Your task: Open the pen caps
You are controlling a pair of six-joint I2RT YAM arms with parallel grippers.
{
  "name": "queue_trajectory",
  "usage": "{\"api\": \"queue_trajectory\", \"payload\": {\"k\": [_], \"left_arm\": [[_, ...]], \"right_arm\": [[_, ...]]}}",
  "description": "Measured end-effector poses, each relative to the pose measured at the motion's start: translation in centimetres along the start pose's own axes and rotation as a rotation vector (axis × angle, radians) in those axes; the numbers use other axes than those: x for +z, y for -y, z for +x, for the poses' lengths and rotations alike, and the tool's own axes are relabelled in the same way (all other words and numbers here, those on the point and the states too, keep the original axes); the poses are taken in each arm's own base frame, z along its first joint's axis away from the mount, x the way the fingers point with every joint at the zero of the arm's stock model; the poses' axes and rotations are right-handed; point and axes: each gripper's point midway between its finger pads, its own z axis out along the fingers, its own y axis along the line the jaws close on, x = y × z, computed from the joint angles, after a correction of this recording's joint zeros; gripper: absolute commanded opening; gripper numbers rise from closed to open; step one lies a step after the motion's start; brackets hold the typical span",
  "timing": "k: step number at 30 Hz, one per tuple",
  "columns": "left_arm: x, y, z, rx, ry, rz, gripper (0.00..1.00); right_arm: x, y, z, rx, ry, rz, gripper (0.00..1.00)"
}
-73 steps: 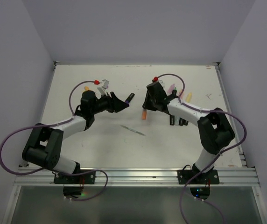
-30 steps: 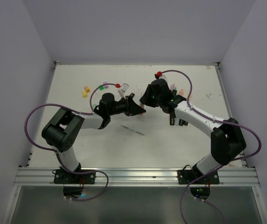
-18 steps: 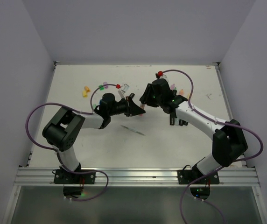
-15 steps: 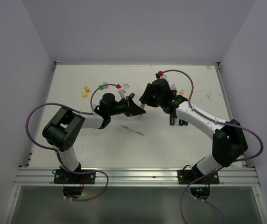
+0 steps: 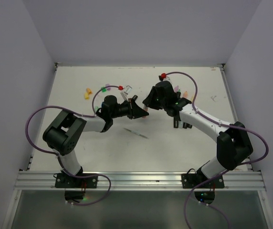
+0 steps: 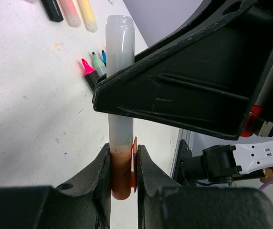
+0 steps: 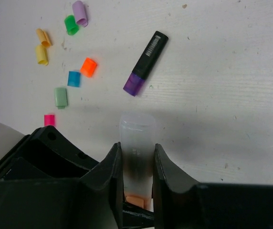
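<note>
A highlighter with a pale translucent barrel [image 6: 120, 47] and an orange pen cap [image 6: 120, 174] hangs between both grippers above the table's middle. My left gripper [image 6: 123, 151] is shut on the orange cap. My right gripper [image 7: 137, 149] is shut on the barrel [image 7: 137, 131], with the orange cap [image 7: 137, 200] showing just below its jaws. In the top view the left gripper [image 5: 139, 112] and right gripper [image 5: 151, 102] meet tip to tip. Several loose caps lie on the table: purple [image 7: 80, 12], green [image 7: 71, 25], yellow [image 7: 41, 55], orange [image 7: 89, 67], blue [image 7: 73, 78], pink [image 7: 49, 119].
A black highlighter [image 7: 148, 55] with a purple cap [image 7: 134, 85] lies beyond the right gripper. Uncapped pens [image 6: 86, 67] lie grouped at the back right, and black pens [image 5: 182, 124] lie by the right arm. A thin pale stick [image 5: 136, 133] lies near the middle.
The arms have come together from apart, the left one swinging right. Over the last second both hold almost still with the highlighter between them.
</note>
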Motion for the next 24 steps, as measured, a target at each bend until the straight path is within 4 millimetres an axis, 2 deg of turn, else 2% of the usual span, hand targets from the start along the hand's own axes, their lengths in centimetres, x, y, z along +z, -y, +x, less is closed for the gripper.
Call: {"api": "queue_trajectory", "payload": {"k": [12, 17, 18, 19, 21, 24], "left_arm": [[0.4, -0.8, 0.6, -0.018, 0.01, -0.055, 0.0], [0.5, -0.9, -0.1, 0.004, 0.053, -0.082, 0.0], [0.4, -0.8, -0.2, 0.014, 0.053, -0.083, 0.0], [0.0, -0.8, 0.4, 0.014, 0.037, -0.084, 0.0], [-0.6, -0.4, 1.9, 0.012, -0.005, -0.073, 0.0], [-0.8, 0.2, 3.4, 0.016, -0.053, -0.046, 0.0]], "right_arm": [[0.7, 1.4, -0.3, 0.036, 0.062, 0.046, 0.0], [1.2, 1.5, -1.2, 0.075, 0.035, 0.018, 0.0], [1.3, 1.6, -1.9, 0.08, 0.047, 0.017, 0.0], [1.6, 2.3, -3.7, 0.093, 0.095, 0.042, 0.0], [1.8, 4.6, -8.1, 0.136, 0.198, 0.094, 0.0], [0.8, 8.6, -14.6, 0.188, 0.354, 0.181, 0.0]]}}
